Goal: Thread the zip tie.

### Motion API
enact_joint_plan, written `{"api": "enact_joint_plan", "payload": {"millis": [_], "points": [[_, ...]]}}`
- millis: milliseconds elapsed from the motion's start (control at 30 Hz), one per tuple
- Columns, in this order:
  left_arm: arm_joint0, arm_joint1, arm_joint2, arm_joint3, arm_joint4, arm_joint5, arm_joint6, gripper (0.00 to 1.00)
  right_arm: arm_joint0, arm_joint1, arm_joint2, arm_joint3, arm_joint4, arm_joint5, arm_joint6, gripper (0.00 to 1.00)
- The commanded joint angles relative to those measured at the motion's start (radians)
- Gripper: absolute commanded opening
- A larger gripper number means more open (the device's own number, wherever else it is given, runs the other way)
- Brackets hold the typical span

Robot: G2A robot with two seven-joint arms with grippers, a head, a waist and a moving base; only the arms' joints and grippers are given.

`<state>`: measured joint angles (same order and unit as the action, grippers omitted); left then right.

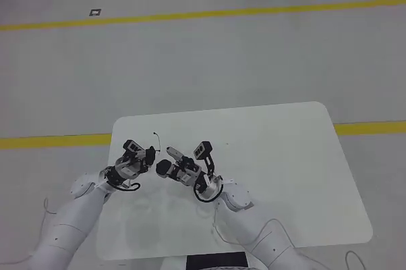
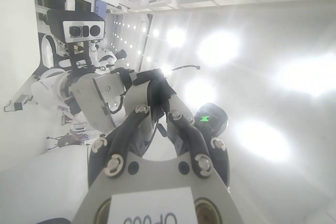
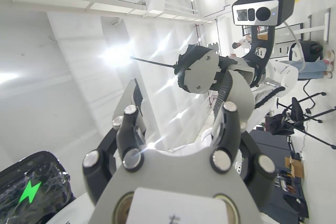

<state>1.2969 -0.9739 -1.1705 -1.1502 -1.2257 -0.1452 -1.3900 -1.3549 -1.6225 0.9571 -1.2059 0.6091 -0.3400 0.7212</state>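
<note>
White table point(image 1: 291, 169), arms meeting above it: zip tie point(image 2: 183, 68), one end clenched in left pincer point(image 2: 157, 101); right pincer point(image 3: 181, 101) released. Light, springy, likely slippery (best pinched close behind free end).

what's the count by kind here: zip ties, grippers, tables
zip tie: 1
grippers: 2 (left gripper, right gripper)
table: 1
total: 4
</note>
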Motion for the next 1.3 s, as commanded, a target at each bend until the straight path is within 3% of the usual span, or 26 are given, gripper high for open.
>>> {"api": "enact_joint_plan", "payload": {"millis": [0,500,700,1267], "points": [[0.0,0.0,0.0,0.0,0.0,0.0,0.0,0.0,-0.002,-0.003,0.002,0.003,0.0,0.0,-0.002,0.48],[0.0,0.0,0.0,0.0,0.0,0.0,0.0,0.0,0.008,-0.032,0.0,0.047,0.031,0.0,-0.018,0.34],[0.0,0.0,0.0,0.0,0.0,0.0,0.0,0.0,0.01,-0.045,0.0,0.066,0.041,0.0,-0.024,0.36],[0.0,0.0,0.0,0.0,0.0,0.0,0.0,0.0,0.01,-0.083,0.03,0.098,0.048,0.0,-0.017,0.28]]}}
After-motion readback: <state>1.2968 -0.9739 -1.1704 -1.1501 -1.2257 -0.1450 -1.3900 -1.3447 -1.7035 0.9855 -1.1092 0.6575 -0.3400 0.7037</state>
